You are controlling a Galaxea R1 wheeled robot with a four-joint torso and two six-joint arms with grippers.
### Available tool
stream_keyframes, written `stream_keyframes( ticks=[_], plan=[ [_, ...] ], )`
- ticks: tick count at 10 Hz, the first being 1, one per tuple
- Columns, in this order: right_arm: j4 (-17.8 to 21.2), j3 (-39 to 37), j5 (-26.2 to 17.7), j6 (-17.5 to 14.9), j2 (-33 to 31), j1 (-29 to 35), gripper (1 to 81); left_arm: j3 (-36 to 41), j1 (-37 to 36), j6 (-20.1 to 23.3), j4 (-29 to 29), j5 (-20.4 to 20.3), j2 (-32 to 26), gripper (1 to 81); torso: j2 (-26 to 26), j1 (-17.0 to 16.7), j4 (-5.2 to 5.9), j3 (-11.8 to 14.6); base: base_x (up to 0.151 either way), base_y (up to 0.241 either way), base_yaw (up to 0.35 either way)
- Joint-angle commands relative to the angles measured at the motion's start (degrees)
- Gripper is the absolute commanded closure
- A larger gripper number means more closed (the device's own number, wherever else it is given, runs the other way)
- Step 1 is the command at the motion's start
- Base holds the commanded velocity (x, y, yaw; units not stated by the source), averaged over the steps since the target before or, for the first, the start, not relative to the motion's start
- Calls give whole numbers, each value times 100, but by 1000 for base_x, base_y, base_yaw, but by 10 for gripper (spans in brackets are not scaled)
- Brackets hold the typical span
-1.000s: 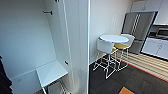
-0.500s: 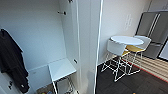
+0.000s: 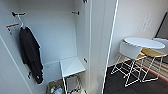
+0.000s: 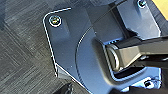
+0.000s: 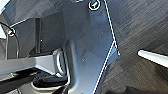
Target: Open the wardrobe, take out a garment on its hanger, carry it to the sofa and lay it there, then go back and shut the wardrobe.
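Wardrobe [image 3: 62, 32] stands open ahead of me, its white door [image 3: 100, 45] swung out edge-on toward me. Inside, a black jacket [image 3: 31, 56] hangs on a white hanger [image 3: 20, 21] from a black hook [image 3: 17, 14] on the left wall; a small white shelf [image 3: 71, 66] sits low at the back. Right of the wardrobe, a round white table [image 3: 143, 43] with white and yellow stools [image 3: 140, 58] over dark carpet [image 3: 115, 85]. My wrist views look down on grey carpet; whether either of my grippers is clenched or released, I cannot tell.

Left wrist: dark mounting plate [image 4: 75, 57] and jointed bar [image 4: 140, 50] face down toward the floor.
Right wrist: dark plate [image 5: 90, 50] and bar [image 5: 27, 63], likewise downward.
Tool fingers: indistinct on both arms.
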Motion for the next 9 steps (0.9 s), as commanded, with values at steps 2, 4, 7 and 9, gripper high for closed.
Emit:
stream_keyframes(
  ticks=[2, 4, 7, 9],
  plan=[
    [-20, -27, -276, -11, -30, 134, 10, -65, -214, -9, 41, 235, -41, 10, 0, 5, 0, 0, 0, 0, 309],
    [-20, -27, -276, -11, -21, 135, 10, -65, -214, -9, 50, 235, -41, 10, 0, 5, 0, 0, 0, 0, 309],
    [-38, -36, -276, -11, -21, 135, 10, -65, -214, 0, 59, 235, -41, 10, 0, 5, 0, 0, 0, 0, 309],
    [-38, -27, -276, -11, -12, 144, 10, -65, -214, 0, 59, 226, -41, 10, 0, 5, 0, 0, 0, 0, 301]
  ],
)
